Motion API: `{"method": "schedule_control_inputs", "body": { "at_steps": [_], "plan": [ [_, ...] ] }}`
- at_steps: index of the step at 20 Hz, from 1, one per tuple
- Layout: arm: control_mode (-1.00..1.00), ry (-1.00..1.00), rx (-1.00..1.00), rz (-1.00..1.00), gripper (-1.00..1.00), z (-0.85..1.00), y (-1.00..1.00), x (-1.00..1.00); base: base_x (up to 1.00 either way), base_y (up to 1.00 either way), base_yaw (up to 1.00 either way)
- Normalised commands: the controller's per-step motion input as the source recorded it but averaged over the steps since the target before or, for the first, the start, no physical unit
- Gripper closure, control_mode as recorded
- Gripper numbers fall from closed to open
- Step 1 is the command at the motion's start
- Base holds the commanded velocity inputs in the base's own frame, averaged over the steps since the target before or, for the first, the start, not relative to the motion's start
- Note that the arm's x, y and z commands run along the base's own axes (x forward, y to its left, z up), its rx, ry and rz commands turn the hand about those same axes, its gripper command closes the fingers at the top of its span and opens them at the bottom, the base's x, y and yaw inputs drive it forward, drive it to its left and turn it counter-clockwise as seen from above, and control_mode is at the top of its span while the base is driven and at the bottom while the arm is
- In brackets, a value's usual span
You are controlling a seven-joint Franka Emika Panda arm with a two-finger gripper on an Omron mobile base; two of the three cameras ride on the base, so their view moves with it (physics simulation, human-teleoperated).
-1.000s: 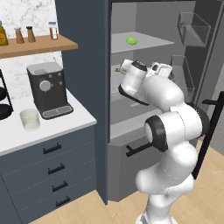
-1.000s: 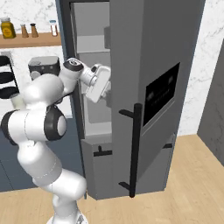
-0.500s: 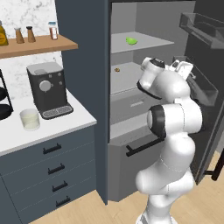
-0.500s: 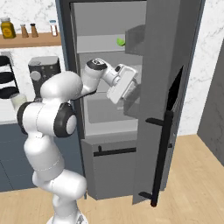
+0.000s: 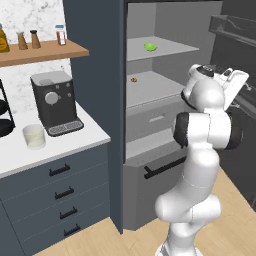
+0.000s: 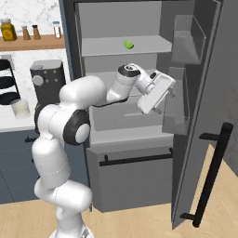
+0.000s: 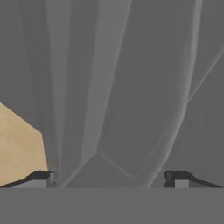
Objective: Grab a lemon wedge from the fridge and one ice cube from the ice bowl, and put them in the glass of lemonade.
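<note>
The fridge (image 5: 95,75) stands open, its door (image 6: 218,79) swung out to the right. The lemon wedge (image 5: 149,47) (image 6: 128,44) lies on the upper shelf, small and yellow-green. My gripper (image 6: 166,98) (image 5: 239,80) hangs below and to the right of it, close to the clear bins on the door's inside, open and empty. In the hand view its fingertips (image 7: 41,177) stand wide apart facing those bins. The glass of lemonade (image 5: 34,136) (image 6: 20,108) stands on the counter left of the fridge. The ice bowl is out of view.
A coffee machine (image 5: 52,102) stands beside the glass, under a wooden shelf (image 5: 45,52) with bottles. A tiny brown morsel (image 5: 133,79) lies on the middle fridge shelf. The door's black bar handle (image 6: 211,174) juts out at lower right. A lower fridge drawer (image 6: 135,179) is closed.
The fridge door has swung much wider open to the right. My hand has moved right with it, from in front of the shelves to the door's bins, and its jaws have opened a little more.
</note>
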Motion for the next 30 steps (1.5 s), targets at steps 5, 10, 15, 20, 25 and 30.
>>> {"method": "schedule_control_inputs", "body": {
  "at_steps": [5,10,15,20,25,30],
  "plan": [
    [-1.00,0.00,0.03,-0.05,-1.00,0.07,-0.97,-0.02,0.00,0.00,0.00],
    [-1.00,-0.12,0.02,0.03,-1.00,0.33,-0.16,-0.26,0.00,0.00,0.00],
    [-1.00,-0.28,0.02,0.04,-1.00,0.16,0.18,-0.53,0.00,0.00,0.00],
    [-1.00,-0.51,0.25,0.03,-1.00,0.00,0.56,-0.61,0.00,0.00,0.00],
    [-1.00,-0.66,0.28,0.05,-1.00,0.04,0.81,-0.39,0.00,0.00,0.00],
    [-1.00,-0.56,0.18,0.09,-1.00,0.06,1.00,-0.22,0.00,0.00,0.00]
  ]
}}
